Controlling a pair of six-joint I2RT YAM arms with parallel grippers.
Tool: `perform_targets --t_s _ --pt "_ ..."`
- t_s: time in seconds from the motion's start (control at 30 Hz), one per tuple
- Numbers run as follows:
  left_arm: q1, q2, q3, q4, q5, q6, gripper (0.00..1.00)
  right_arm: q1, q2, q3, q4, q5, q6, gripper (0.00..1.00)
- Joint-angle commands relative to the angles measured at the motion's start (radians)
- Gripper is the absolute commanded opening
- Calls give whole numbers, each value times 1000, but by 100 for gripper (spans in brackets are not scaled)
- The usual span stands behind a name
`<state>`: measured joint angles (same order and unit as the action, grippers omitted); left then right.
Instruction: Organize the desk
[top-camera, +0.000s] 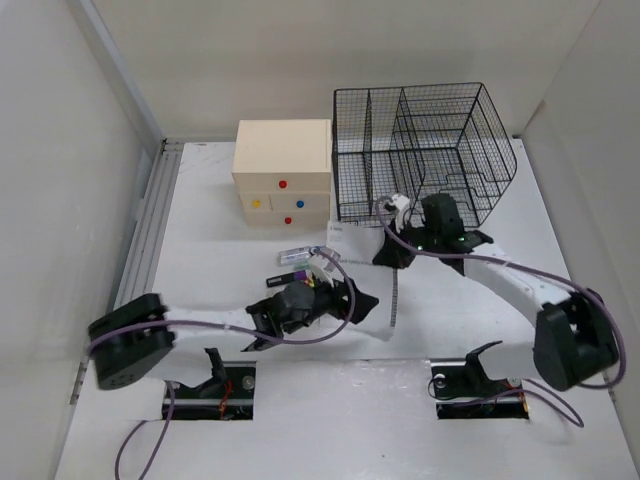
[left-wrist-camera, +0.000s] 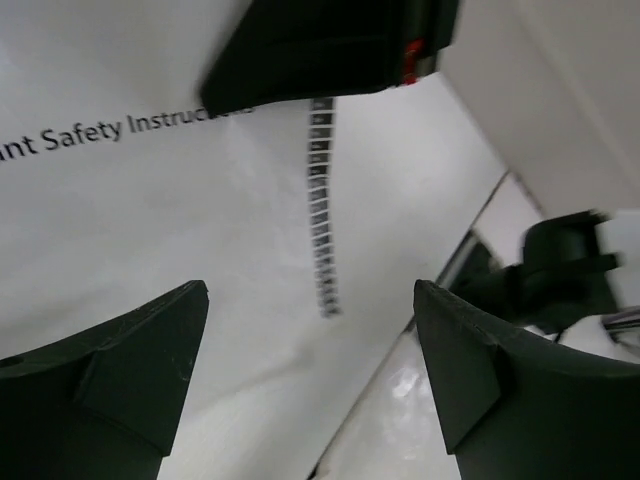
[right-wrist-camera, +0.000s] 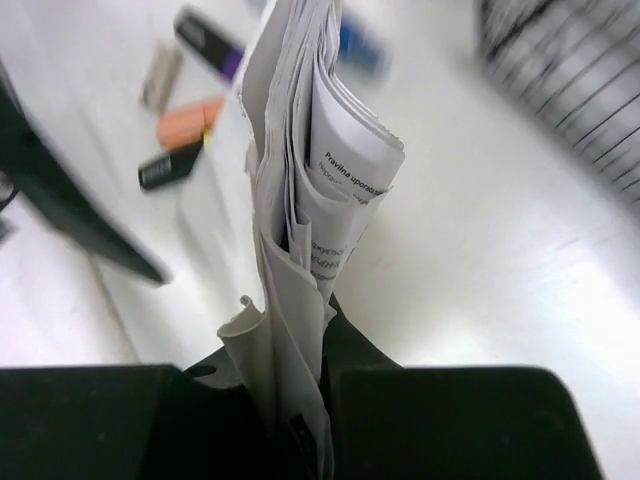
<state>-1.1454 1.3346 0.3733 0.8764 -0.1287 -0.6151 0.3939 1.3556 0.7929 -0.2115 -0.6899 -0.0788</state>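
Right pincer (right-wrist-camera: 300, 395) clamped on folded leaflets (right-wrist-camera: 305, 190) | left pincer (left-wrist-camera: 310, 375) wide | desk (top-camera: 200, 265) matte white, ridged rail (top-camera: 150, 225) at left

You are looking at a robot test cell in a laboratory, dressed as an office desk. Identify it by these features:

- **Enclosure:** Plain white panel walls (top-camera: 60, 150) close in the large flat matte white bench (top-camera: 200, 270) on three sides. A ridged metal rail (top-camera: 150, 225) runs along its left edge.
- **Robot hardware:** Two black jointed robot arms (top-camera: 130, 345) are bolted into rectangular cut-outs (top-camera: 240, 400) at the near edge. Purple cables (top-camera: 122, 455) trail from them.
- **Office props:**
  - a small beige wooden drawer box (top-camera: 282, 150) with red, yellow and blue knobs
  - a black wire-mesh organizer (top-camera: 420, 140)
  - a folded white printed paper leaflet (right-wrist-camera: 300, 180)
  - an orange highlighter pen (right-wrist-camera: 190, 122)
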Motion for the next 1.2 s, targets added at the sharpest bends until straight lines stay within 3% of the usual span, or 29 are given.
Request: perform_targets --t_s 0.0,0.17,0.23,0.4,0.53,0.77,1.0,1.17 --pt "-24 -231 96 -258 -67 98 82 2 -124 124 -82 84 -130 0" --pt "-24 -444 208 -520 -126 135 75 2 -187 293 -201 69 -199 0" --pt "-24 -500 219 -554 -135 135 73 2 -187 356 -201 121 -199 0" --pt "-24 -656 170 -632 -192 98 71 2 -126 598 -169 282 -159 0" --pt "-33 -742 145 -698 -215 72 71 11 -50 735 -118 519 -105 0" --pt "-33 -785 145 -752 -252 72 71 42 118 867 24 936 -69 0" --pt "-33 -785 136 -763 -261 72 71 91 163 867 142 1192 -49 0" --pt "-33 -785 127 -763 -270 81 71 123 163 878 162 1251 -62 0"
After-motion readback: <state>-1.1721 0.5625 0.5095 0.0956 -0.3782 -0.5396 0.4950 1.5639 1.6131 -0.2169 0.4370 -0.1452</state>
